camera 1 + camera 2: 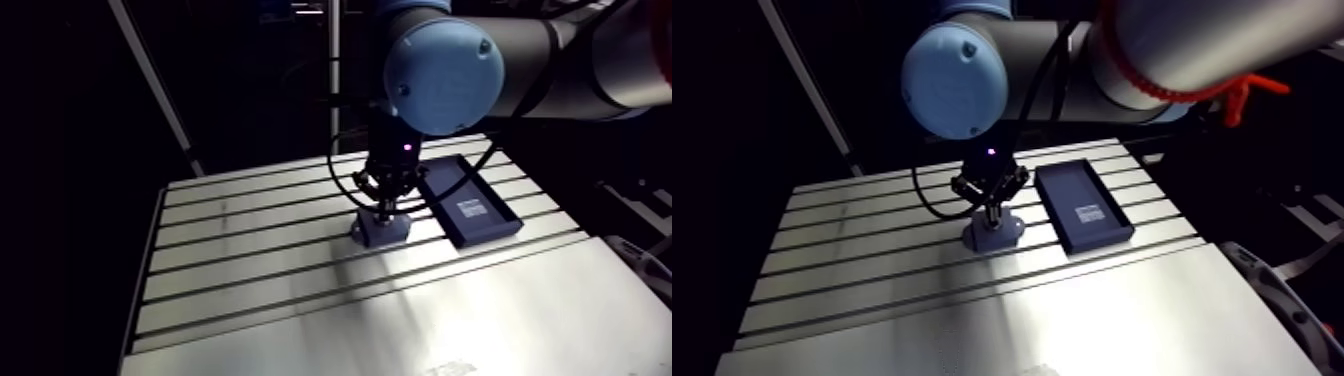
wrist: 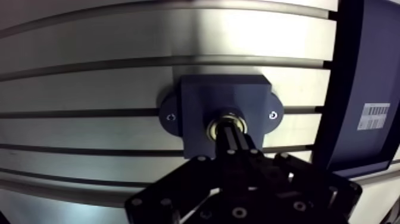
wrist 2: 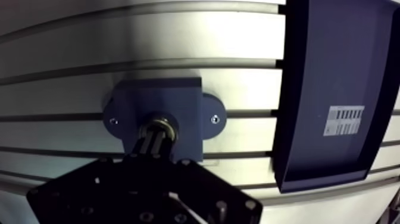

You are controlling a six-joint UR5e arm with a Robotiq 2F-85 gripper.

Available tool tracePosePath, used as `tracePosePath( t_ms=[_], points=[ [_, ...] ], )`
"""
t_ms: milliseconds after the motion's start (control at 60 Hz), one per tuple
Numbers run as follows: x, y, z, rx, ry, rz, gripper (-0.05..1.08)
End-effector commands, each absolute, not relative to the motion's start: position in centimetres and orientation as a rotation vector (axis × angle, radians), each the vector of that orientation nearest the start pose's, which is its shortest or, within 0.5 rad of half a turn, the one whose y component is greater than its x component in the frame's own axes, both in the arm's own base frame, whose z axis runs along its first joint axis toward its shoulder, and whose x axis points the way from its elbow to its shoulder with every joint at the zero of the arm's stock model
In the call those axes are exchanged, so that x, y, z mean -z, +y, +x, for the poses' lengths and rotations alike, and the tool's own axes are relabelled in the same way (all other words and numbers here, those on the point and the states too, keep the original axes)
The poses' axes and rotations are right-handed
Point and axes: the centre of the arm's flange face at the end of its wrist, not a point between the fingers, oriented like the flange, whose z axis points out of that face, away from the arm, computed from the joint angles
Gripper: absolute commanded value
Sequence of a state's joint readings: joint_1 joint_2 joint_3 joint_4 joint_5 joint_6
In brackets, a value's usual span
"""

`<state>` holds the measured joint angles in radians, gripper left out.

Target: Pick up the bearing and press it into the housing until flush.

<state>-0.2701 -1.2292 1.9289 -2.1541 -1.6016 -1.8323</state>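
Judging by the wrist view, your hand (image 2: 228,133), fingers pressed together, pushes on the bearing (image 2: 212,127) already in the housing (image 2: 196,98); flushness remains unconfirmed.

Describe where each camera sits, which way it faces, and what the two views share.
Arm view: rides the upper link, looking down over the table; shows a blue-capped joint and the gripper above the housing.
Wrist view: on the wrist, looking down past the shut gripper at the bearing in the housing.
Shared: housing and the dark tray.
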Motion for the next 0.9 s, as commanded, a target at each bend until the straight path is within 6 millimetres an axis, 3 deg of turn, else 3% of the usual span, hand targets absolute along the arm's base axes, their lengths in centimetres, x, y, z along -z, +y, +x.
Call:
tracePosePath(
  t_ms=[17,900],
  points=[
    [-19.79,1.57,-54.52,0.004,3.019,0.010,0.97],
    [-19.08,1.55,-54.60,0.002,3.012,0.001,0.96]
  ],
)
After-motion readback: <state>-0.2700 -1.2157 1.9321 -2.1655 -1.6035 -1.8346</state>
